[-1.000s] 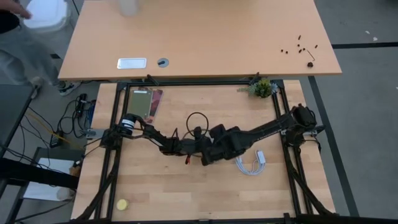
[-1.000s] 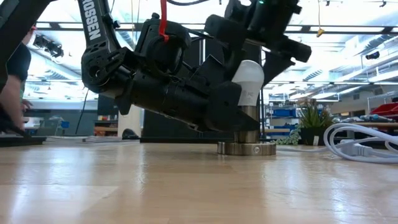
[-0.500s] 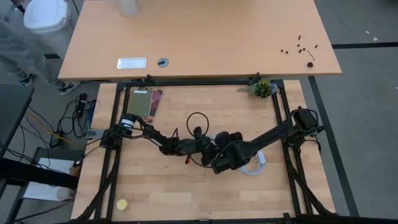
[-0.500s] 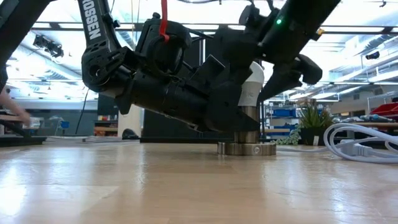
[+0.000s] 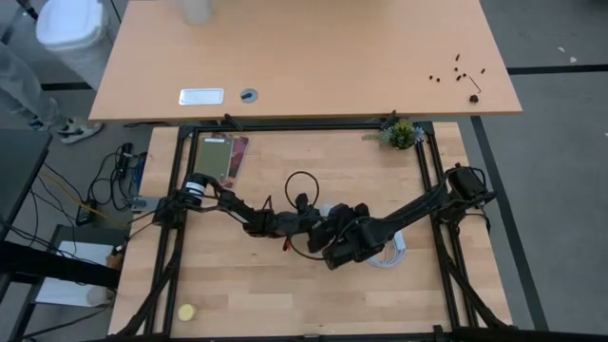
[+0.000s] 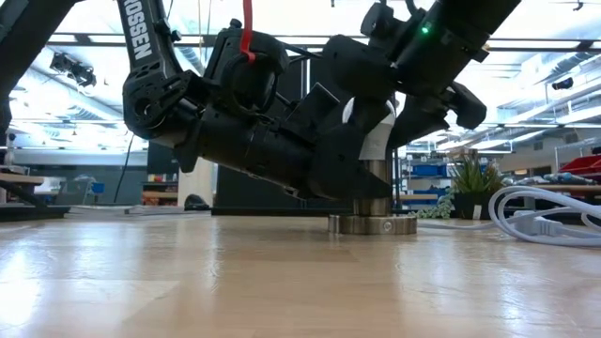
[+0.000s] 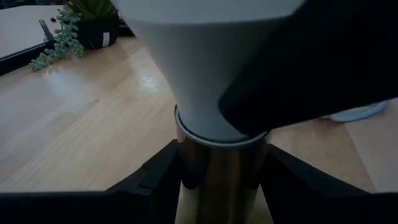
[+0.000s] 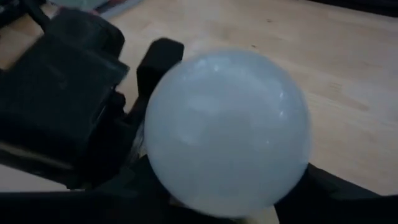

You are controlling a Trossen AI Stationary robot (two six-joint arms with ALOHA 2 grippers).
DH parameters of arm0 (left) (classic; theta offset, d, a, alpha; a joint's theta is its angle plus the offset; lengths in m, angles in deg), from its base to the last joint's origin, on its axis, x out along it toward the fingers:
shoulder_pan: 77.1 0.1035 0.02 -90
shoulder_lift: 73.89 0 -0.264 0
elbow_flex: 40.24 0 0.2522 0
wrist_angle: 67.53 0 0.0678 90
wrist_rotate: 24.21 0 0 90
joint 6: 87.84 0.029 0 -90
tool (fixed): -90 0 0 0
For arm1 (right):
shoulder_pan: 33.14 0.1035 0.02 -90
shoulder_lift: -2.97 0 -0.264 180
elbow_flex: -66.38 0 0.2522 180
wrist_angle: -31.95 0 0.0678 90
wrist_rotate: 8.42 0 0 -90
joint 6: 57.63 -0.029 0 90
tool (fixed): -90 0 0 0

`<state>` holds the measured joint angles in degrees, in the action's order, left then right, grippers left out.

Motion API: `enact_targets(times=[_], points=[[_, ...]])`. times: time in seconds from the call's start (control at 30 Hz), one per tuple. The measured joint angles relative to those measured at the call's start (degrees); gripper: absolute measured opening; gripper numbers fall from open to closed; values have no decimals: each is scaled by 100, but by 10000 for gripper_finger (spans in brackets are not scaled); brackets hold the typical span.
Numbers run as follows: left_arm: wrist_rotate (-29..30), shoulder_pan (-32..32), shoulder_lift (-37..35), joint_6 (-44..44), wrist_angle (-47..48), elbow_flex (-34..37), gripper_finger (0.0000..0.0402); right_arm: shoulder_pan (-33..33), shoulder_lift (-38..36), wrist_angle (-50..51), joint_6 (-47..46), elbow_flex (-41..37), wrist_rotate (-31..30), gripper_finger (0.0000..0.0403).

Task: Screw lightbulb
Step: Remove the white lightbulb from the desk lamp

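The white lightbulb (image 6: 377, 141) stands upright on the round silvery socket (image 6: 373, 224), which rests flat on the wooden table at its middle. My left gripper (image 6: 357, 183) reaches in low from the table's left and is shut on the metal collar under the bulb. My right gripper (image 6: 399, 99) comes down from above and from the right, and its fingers stand at the sides of the bulb's globe (image 8: 227, 130). In the high view the right gripper (image 5: 347, 239) hides the bulb, with the left gripper (image 5: 318, 222) beside it. My left gripper pinches the dark metal collar (image 7: 221, 177) just below the bulb's white body between its two fingers (image 7: 155, 183), coming level from the table's left. The collar stands upright on the socket's disc, which lies on the table. My right gripper holds the bulb's white globe (image 7: 199, 68) between its two fingers, coming from above and slanting in from the table's right. One finger (image 7: 311, 74) lies against the globe's side. The bulb stands upright on the socket.
A coiled white cable (image 6: 549, 221) lies on the table to the right of the socket and also shows in the high view (image 5: 388, 253). A small potted plant (image 5: 402, 134) stands at the far right corner. A yellow round thing (image 5: 187, 312) lies near the front left.
My right gripper has swung toward the table's near edge and come down over the bulb, so that its fingers now cover the globe's sides, which showed bare before. The bulb, the socket and my left gripper have stayed in place.
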<state>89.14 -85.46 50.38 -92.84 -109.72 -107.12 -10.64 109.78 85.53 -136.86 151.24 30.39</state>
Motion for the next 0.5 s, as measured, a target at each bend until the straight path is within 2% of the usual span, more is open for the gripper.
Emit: enact_targets(times=[0.3,0.5], points=[[7,0,0,7,-2,4,189,0,4,52,214,-4,63,216],[4,0,0,13,3,4,189,0,2,52,934,1,187,215]])
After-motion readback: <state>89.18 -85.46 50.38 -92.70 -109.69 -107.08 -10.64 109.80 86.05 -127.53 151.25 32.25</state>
